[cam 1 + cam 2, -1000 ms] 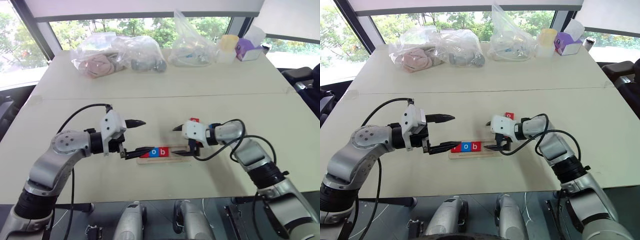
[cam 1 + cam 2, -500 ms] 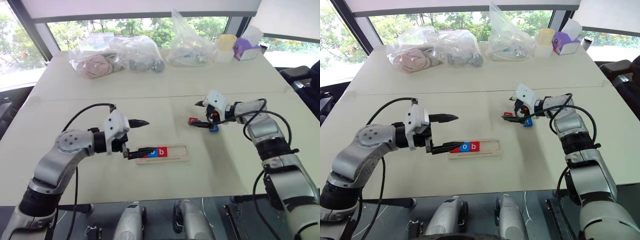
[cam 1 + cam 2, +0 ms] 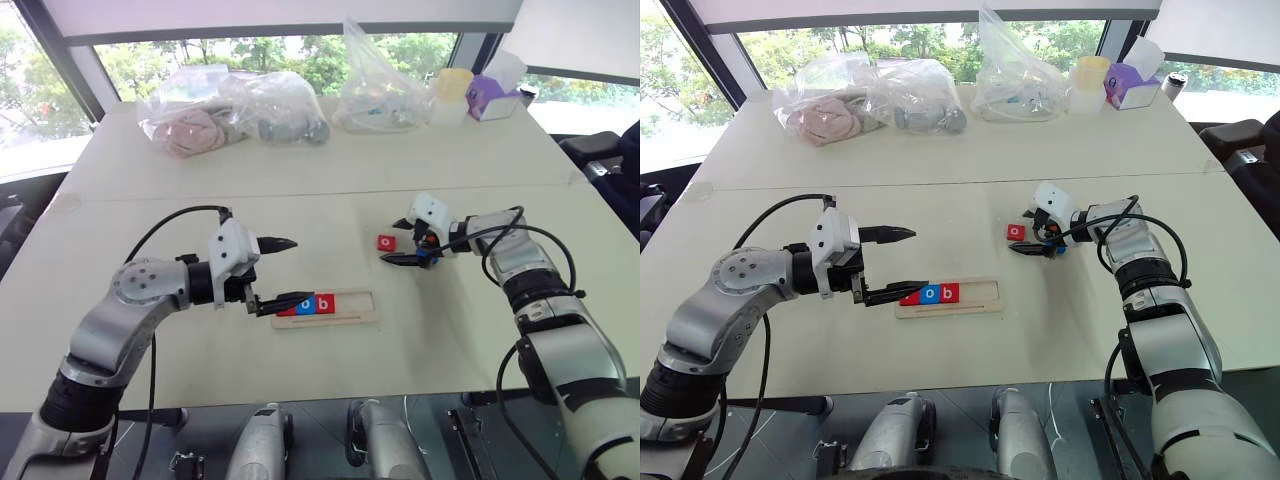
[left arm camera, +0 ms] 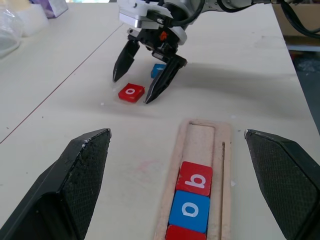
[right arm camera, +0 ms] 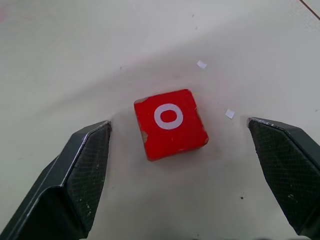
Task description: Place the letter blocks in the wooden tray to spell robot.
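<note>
The wooden tray (image 3: pixel 352 312) lies in front of me with three letter blocks at its left end: a red one (image 4: pixel 182 234), a blue "o" (image 4: pixel 190 210) and a red "b" (image 4: pixel 194 177). Its right half is bare. My left gripper (image 3: pixel 296 270) hovers open over the tray's left end, both fingers well above the blocks. A loose red "o" block (image 5: pixel 170 123) lies flat on the table beyond the tray's right end. My right gripper (image 3: pixel 1020 231) stands open, a finger on each side of that block, not touching it. A blue block (image 4: pixel 158 69) lies just behind those fingers, partly hidden.
Clear plastic bags (image 3: pixel 235 105) with soft items line the table's far side, with another bag (image 3: pixel 385 90), a pale yellow cup (image 3: pixel 457 90) and a purple box (image 3: pixel 495 95) at the far right. A seam (image 3: pixel 200 195) crosses the tabletop.
My right gripper left the tray's right end, swung out to the loose blocks and now straddles the red "o". The left gripper stayed where it was.
</note>
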You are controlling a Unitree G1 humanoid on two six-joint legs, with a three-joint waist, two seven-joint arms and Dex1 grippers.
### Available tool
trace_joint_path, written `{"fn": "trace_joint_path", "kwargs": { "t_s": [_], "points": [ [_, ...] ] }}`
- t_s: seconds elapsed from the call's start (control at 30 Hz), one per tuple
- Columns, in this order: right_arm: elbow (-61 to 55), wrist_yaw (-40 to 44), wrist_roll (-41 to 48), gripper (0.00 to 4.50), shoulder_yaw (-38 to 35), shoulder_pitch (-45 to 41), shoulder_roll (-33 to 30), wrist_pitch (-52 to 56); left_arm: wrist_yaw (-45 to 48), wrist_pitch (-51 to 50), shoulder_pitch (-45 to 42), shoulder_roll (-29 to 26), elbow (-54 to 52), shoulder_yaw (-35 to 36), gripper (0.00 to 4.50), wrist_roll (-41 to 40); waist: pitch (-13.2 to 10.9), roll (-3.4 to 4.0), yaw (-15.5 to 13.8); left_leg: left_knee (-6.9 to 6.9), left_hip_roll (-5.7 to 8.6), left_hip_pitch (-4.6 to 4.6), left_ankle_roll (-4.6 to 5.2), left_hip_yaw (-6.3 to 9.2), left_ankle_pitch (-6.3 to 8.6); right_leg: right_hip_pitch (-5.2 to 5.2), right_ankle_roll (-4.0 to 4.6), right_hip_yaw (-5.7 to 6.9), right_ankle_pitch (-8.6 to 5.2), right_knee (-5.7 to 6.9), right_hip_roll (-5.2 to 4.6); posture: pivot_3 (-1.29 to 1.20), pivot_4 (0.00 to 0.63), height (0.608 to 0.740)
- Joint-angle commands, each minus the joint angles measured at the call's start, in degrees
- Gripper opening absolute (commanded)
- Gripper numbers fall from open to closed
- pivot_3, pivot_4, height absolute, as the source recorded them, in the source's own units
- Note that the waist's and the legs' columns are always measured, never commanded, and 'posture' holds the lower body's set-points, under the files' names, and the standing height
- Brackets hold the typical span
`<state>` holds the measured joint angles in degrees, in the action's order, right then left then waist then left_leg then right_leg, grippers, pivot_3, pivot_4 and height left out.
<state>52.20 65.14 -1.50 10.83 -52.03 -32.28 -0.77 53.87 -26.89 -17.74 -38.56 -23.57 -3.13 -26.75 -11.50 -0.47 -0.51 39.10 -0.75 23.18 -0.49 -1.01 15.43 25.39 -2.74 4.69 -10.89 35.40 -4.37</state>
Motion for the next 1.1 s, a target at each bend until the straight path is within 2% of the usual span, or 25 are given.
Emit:
{"fn": "trace_joint_path", "kwargs": {
  "t_s": [0.03, 0.23, 0.33, 0.37, 0.47, 0.57, 0.77, 0.9, 1.1],
  "points": [
    [0.2, 0.3, 0.7, 4.44, -1.6, -2.4, 0.6, 0.1, -0.2, 0.9, -0.1, 0.0, -1.5, 0.7, 4.5, -0.4, 0.0, 0.0, 0.0, 0.0, 0.0, 0.0, 0.0, 0.0, 0.0, 0.0, 0.0, 0.0, 0.0, 0.0, 0.0, 0.0, 0.15, 0.74],
    [0.3, 0.3, 0.7, 4.44, -2.0, -2.3, 0.8, 1.1, 0.2, 1.1, -0.5, 0.3, -1.0, 0.6, 4.5, -0.2, 0.0, 0.0, 0.0, 0.0, 0.0, 0.0, 0.0, 0.0, 0.0, 0.0, 0.0, 0.0, 0.0, 0.01, 0.0, 0.0, 0.15, 0.74],
    [-2.1, -2.3, 1.9, 4.44, -3.5, -2.4, 1.6, 7.5, 0.2, 1.1, -0.5, 0.2, -1.1, 0.6, 4.5, -0.2, 0.0, 0.0, 0.0, 0.0, 0.0, 0.0, 0.0, -0.01, 0.0, 0.0, 0.0, 0.0, 0.0, 0.01, 0.0, 0.0, 0.15, 0.74],
    [-4.6, -2.7, 2.7, 4.44, -4.0, -1.7, 1.9, 10.1, 0.3, 1.1, -0.4, 0.2, -1.1, 0.6, 4.5, -0.2, 0.0, 0.0, 0.0, 0.0, -0.01, -0.01, 0.0, -0.01, 0.0, 0.0, 0.0, -0.01, 0.0, 0.01, 0.0, 0.0, 0.15, 0.74],
    [-23.6, -5.9, 7.3, 4.44, -7.1, 4.2, 3.1, 24.5, 0.1, 0.9, -0.1, 0.2, -1.5, 0.8, 4.5, -0.3, 0.0, 0.01, -0.1, -0.01, -0.03, 0.01, 0.0, 0.0, 0.0, 0.03, 0.0, -0.02, 0.0, 0.04, 0.0, 0.0, 0.15, 0.74],
    [-40.4, -14.5, 8.3, 4.44, -9.6, 9.1, 5.1, 35.9, 0.0, 1.0, 0.8, 0.0, -2.2, 0.9, 4.5, -0.3, 0.0, 0.01, -0.1, -0.06, -0.09, 0.0, 0.0, 0.04, 0.0, 0.04, -0.05, -0.01, 0.01, 0.1, -0.01, 0.0, 0.15, 0.74],
    [-63.3, -43.4, 0.0, 4.44, -13.5, 15.2, 17.5, 61.2, -0.1, 0.7, 0.3, 0.4, -1.7, 0.5, 4.5, -0.3, 0.0, 0.04, -0.2, -0.02, -0.11, -0.02, -0.01, 0.01, 0.0, 0.08, -0.01, 0.0, -0.02, 0.16, -0.01, 0.0, 0.15, 0.74],
    [-69.3, -52.9, -3.1, 4.44, -13.4, 17.5, 23.4, 67.9, 0.6, 0.9, -0.7, 0.4, -0.7, 0.1, 4.5, -0.2, 0.0, 0.04, -0.2, -0.02, -0.07, 0.04, -0.01, 0.03, 0.0, 0.1, 0.14, 0.0, -0.1, 0.13, -0.06, 0.0, 0.15, 0.74],
    [-66.8, -63.7, -3.8, 4.44, -16.2, 16.4, 34.5, 69.8, 1.2, 0.8, -2.0, 0.6, 0.2, -0.6, 4.5, 0.1, 0.0, 0.05, 0.2, -0.02, -0.01, 0.05, -0.01, -0.04, 0.0, 0.12, 0.06, -0.01, -0.08, 0.09, -0.07, 0.0, 0.15, 0.74]
  ]
}}
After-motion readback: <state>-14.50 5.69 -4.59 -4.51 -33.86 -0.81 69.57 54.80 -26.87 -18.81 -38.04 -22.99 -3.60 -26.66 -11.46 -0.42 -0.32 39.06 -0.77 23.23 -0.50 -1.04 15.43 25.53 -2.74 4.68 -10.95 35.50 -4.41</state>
